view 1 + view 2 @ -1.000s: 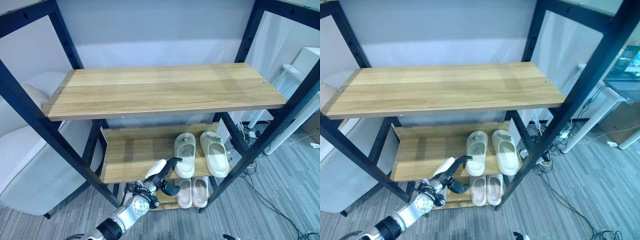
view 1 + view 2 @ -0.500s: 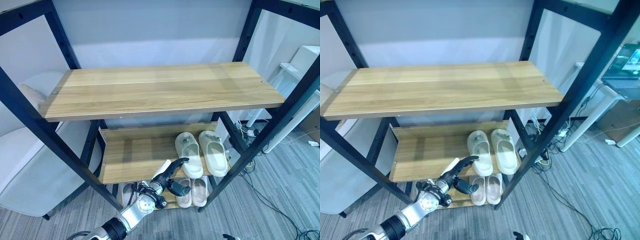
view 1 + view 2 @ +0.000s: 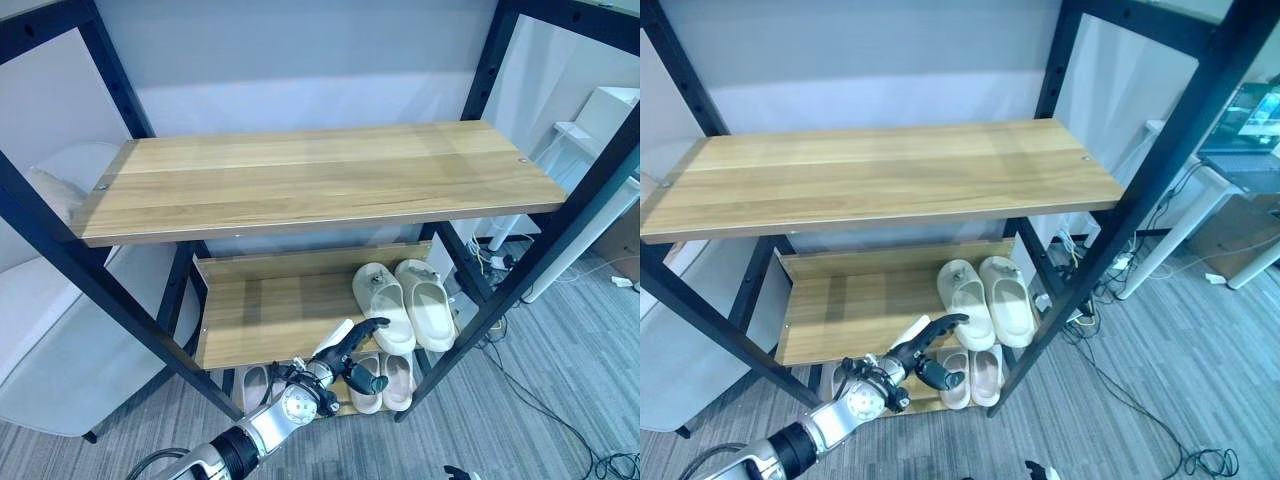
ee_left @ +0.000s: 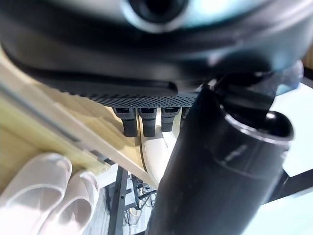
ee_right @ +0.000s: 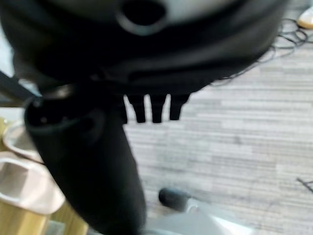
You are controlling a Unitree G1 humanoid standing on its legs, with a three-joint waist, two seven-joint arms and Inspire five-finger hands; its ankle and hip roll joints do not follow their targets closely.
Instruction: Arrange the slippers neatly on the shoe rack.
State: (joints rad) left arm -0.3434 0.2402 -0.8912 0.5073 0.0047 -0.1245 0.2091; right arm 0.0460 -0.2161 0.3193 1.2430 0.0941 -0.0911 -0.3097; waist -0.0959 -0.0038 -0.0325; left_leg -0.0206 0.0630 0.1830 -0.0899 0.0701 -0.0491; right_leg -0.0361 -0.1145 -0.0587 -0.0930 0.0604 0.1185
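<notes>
2 cream slippers sat as a pair at the right end of the middle shelf of the shoe rack, the left one turned slightly askew, while 2 paler slippers lay side by side on the bottom shelf beneath them. The left hand hovered at the front edge of the middle shelf, fingers straight and spread, holding nothing, its fingertips near the heel of the askew slipper. The right hand hung over the grey floor, fingers straight, also empty. To my eye, a good move was a gentle nudge at the heel to square that slipper with its mate. The black upright stood close on the right, so pushing that way looked risky; the shelf's left half offered free room.
</notes>
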